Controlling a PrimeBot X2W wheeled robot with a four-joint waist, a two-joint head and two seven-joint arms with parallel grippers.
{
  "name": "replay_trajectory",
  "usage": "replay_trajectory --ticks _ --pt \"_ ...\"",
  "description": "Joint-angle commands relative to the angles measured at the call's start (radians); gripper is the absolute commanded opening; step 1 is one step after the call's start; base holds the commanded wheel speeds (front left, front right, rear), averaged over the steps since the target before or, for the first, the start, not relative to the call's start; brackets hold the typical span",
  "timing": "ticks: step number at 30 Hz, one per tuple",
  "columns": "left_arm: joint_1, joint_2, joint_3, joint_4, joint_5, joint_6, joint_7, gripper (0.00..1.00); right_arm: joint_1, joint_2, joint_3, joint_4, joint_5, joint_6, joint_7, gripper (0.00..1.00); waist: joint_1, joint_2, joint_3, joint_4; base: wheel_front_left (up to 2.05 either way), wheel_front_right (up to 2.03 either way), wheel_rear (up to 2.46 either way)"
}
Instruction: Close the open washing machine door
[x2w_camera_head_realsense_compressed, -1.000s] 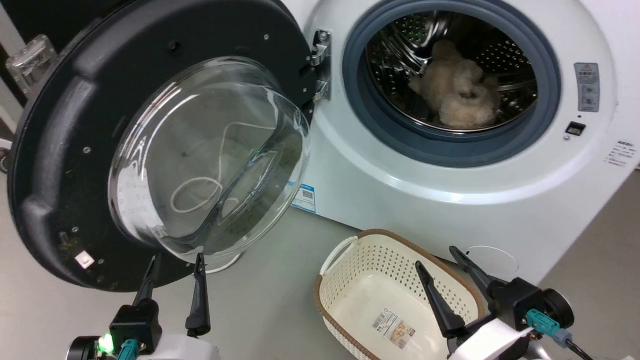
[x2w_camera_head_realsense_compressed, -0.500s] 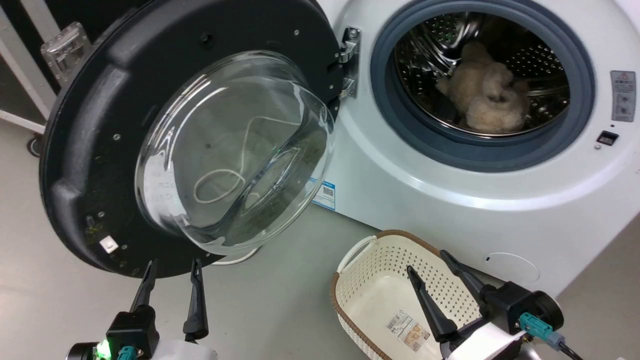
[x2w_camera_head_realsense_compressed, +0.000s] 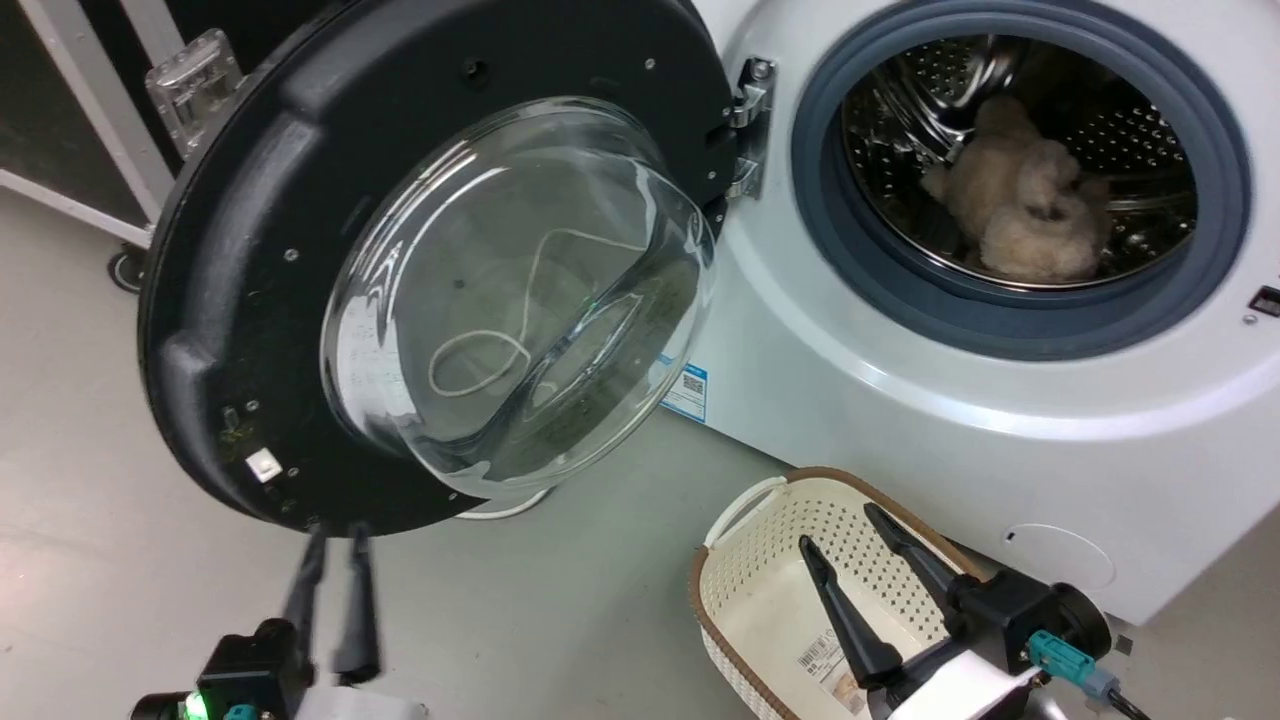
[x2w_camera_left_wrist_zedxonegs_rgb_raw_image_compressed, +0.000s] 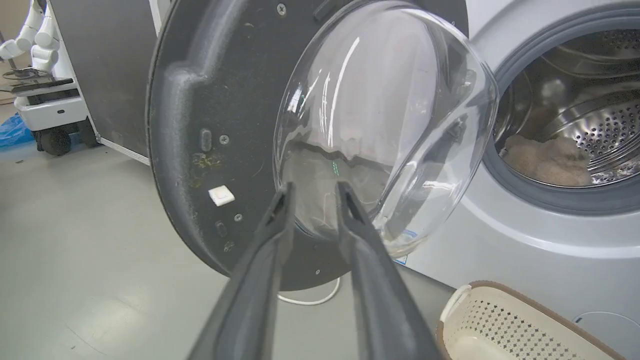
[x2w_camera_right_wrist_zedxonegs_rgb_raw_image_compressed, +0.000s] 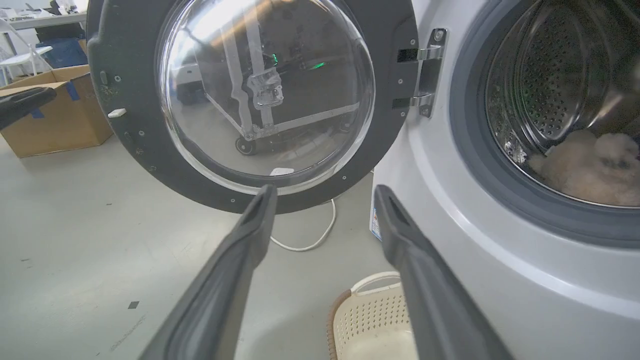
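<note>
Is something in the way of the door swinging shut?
Nothing visible. The door has a free path to the washing machine; the fluffy thing lies inside the drum, and the basket sits on the floor, seemingly below the door's swing.

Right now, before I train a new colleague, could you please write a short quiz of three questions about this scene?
1. True or false: the washing machine door stands wide open.
2. What lies inside the washing machine? A) a fluffy beige item B) a red towel C) nothing
3. In the head view, whose fingers overlap the basket: the left gripper or the right gripper?
Key: 1 true; 2 A; 3 the right gripper.
</note>
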Motion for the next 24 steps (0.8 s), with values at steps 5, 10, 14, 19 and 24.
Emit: replay_trajectory --ticks 5,10,14,19,24 --pt "-0.004 0.000 0.035 -0.068 -0.061 -0.002 -0.018 0.00 0.003 -0.003 0.003 0.008 0.014 0.001 -0.019 1.00 0.0000 0.0000 0.001 0.023 0.00 0.00 0.00" --pt "-0.066 0.000 0.109 -0.157 -0.160 -0.040 -0.029 0.00 0.021 -0.007 -0.004 0.004 0.006 0.001 -0.029 1.00 0.0000 0.0000 0.022 0.045 0.00 0.00 0.00" --pt "-0.165 0.051 0.182 -0.158 -0.331 -0.083 -0.027 0.00 0.035 -0.010 -0.011 0.002 0.004 0.001 -0.037 1.00 0.0000 0.0000 0.034 0.061 0.00 0.00 0.00" --pt "-0.364 0.162 0.299 -0.084 -0.535 -0.090 0.118 0.00 0.039 -0.017 -0.008 -0.003 0.000 0.001 -0.048 1.00 0.0000 0.0000 0.059 0.063 0.00 0.00 0.00" --pt "-0.540 0.280 0.410 0.073 -0.739 -0.050 0.312 0.00 0.017 -0.032 0.011 -0.003 0.004 0.001 -0.058 1.00 0.0000 0.0000 0.087 0.041 0.00 0.00 0.00"
